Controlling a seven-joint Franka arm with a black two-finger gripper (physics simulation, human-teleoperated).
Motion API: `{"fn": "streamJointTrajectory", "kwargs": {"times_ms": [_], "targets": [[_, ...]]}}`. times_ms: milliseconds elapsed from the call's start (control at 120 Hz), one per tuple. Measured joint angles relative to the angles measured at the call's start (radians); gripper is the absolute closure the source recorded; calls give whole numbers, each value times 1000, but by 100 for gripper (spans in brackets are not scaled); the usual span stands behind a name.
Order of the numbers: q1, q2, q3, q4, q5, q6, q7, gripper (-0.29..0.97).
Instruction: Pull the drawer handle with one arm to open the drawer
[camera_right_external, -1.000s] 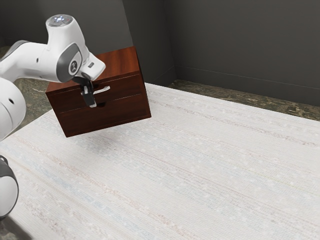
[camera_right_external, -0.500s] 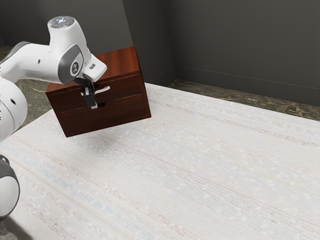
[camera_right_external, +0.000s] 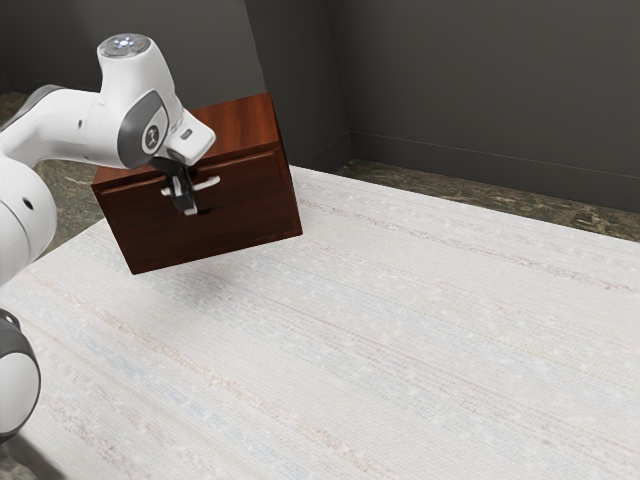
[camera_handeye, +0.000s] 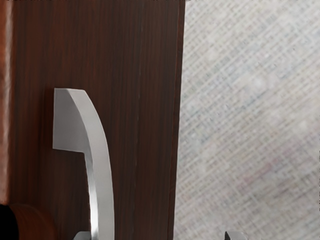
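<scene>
In the exterior view's upper left the brown wooden drawer box (camera_right_external: 250, 205) sits on the pale table (camera_right_external: 400, 330), its inside hidden, and the black gripper (camera_right_external: 185, 200) hangs at its silver handle (camera_right_external: 207, 183) with fingers spread apart, not squeezing.

The white arm (camera_right_external: 70, 125) reaches in from the exterior view's left, elbow high and wrist bent downward. Its black hand (camera_right_external: 186, 200) hangs below, fingers pointing down and spread apart.

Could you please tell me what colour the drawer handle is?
The drawer handle is pale silver-grey, clearest in the wrist view.
</scene>
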Motion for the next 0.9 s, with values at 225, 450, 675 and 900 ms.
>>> {"fn": "streamJointTrajectory", "kwargs": {"times_ms": [225, 450, 675, 900], "targets": [[-7, -8, 1, -3, -15, -4, -2, 68], [-9, -18, -4, -7, -17, -18, -4, 78], [-10, -69, -11, -84, -24, -27, -6, 76], [-10, -118, -22, -143, -29, -32, -6, 79]]}}
